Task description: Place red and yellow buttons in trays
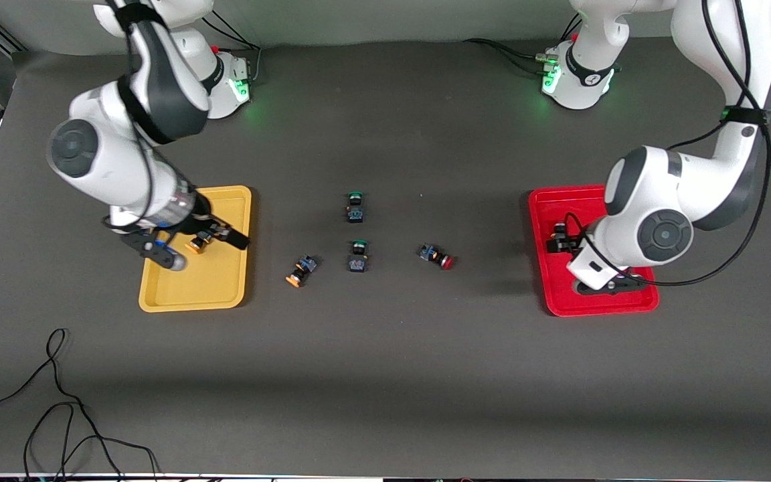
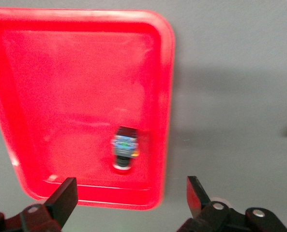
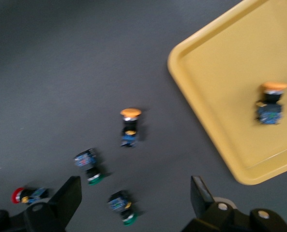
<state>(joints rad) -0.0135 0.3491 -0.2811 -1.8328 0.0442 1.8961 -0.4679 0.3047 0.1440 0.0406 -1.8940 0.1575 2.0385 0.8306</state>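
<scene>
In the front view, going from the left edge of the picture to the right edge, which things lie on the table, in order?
yellow tray → yellow button → two green buttons → red button → red tray

Smooth, slightly glossy plastic red tray [image 2: 165, 72] and yellow tray [image 3: 201, 96] on matt dark tabletop [image 1: 385, 375].

The front camera looks down from high across the table [image 1: 385, 375], facing both arm bases. Each wrist camera looks down closely: the left onto the red tray [image 2: 165, 96], the right past the yellow tray [image 3: 191, 92]; both trays also appear in the front view.
</scene>
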